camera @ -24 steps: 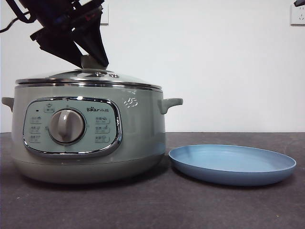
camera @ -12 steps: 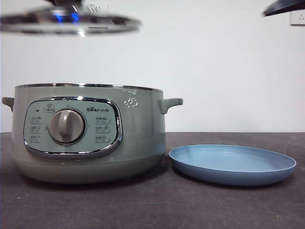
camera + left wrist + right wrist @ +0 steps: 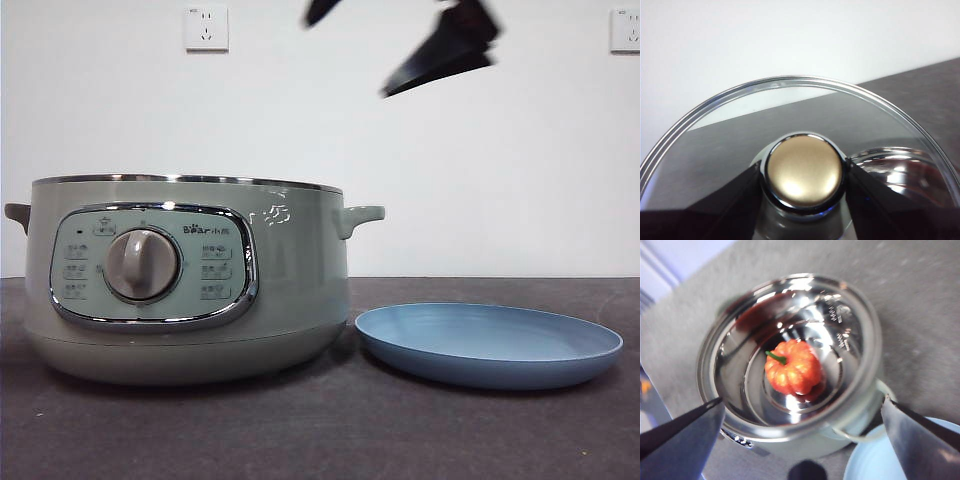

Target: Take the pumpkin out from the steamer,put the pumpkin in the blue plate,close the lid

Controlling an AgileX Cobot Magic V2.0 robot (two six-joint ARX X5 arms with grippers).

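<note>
The pumpkin (image 3: 793,367) sits at the middle of the steamer (image 3: 190,280), on its shiny inner floor, green stem tilted up. The steamer stands uncovered on the dark tabletop (image 3: 330,430), and the blue plate (image 3: 489,343) lies just beside it, bare. My right claw (image 3: 800,432) hangs above the pot with its jaws spread wide, holding nothing; in the front view it is the dark shape high over the gap between pot and plate. My left claw (image 3: 802,175) pinches the knob (image 3: 804,169) of the lid (image 3: 730,135), held up in the air
</note>
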